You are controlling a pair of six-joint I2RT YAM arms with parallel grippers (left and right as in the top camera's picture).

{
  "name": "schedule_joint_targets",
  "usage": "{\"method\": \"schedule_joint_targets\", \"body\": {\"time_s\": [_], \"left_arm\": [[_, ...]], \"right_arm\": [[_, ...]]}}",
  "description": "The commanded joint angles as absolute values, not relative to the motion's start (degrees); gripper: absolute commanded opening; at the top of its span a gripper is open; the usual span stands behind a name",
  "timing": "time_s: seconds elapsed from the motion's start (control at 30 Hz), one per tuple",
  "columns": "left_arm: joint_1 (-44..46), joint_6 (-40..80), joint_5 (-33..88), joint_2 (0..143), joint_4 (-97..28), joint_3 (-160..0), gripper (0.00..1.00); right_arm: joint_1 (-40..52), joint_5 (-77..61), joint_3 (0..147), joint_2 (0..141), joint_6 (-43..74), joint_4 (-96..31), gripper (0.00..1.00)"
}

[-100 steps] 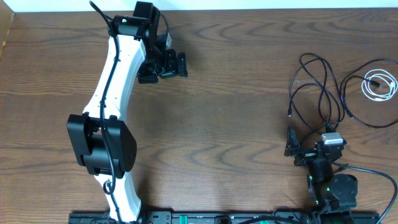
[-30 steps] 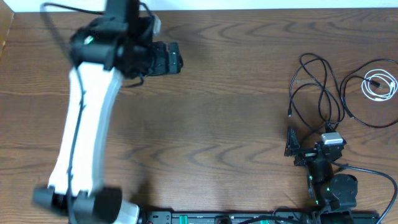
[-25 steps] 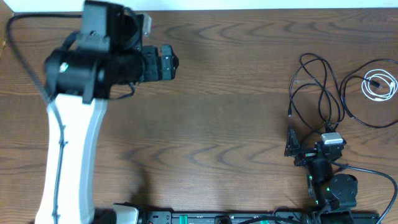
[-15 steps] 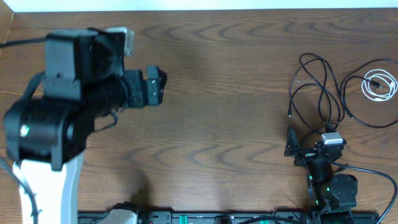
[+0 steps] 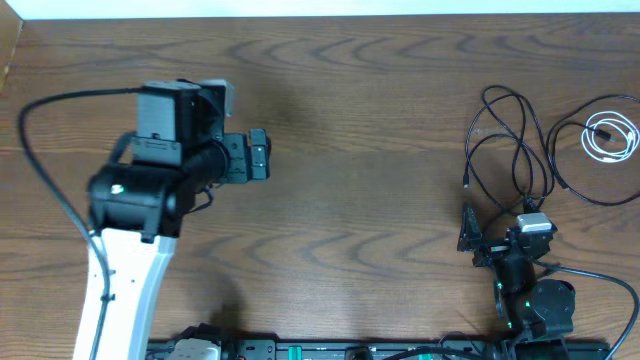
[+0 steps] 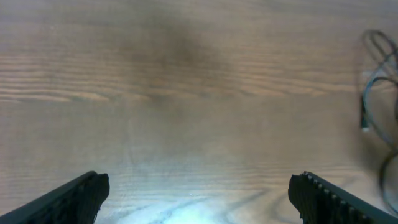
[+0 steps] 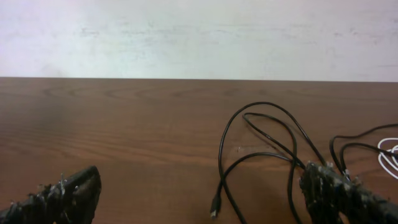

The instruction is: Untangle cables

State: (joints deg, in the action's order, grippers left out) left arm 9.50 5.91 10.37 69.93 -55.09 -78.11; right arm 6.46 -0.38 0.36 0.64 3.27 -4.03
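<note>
Black thin looped cords (image 5: 518, 143) and a small coiled white cord (image 5: 603, 132) lay at the wooden bench's (image 5: 380, 200) right side, just ahead of the spread right claw (image 7: 199, 188), the left claw (image 6: 199, 186) spread too but well apart; grabbing across overlapping loops might cinch the tangle.

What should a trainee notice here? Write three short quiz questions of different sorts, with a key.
1. Fill in: the left gripper and right gripper both stand ____.
2. Choose: the white cord lies A) far left; B) far right, near the black cables; C) between the right gripper's fingers.
3. True or false: the left gripper holds a black cable.
Key: 1 open; 2 B; 3 false.
</note>
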Motion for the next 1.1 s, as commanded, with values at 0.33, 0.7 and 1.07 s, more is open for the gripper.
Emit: {"method": "schedule_joint_targets", "body": {"time_s": [0.33,0.7,1.07], "left_arm": [[9.47,4.93,9.56,63.81,-28.62,-51.46,0.98],[9.02,4.95,9.61,62.85,-0.78,-30.04,0.98],[8.54,4.95,9.56,60.71,21.17,-13.89,0.98]], "right_arm": [[6.85,-0.16,0.32,0.30,3.33,-4.34,0.99],[6.85,-0.16,0.32,0.30,3.33,-4.34,0.99],[6.85,-0.16,0.32,0.30,3.33,-4.34,0.99]]}}
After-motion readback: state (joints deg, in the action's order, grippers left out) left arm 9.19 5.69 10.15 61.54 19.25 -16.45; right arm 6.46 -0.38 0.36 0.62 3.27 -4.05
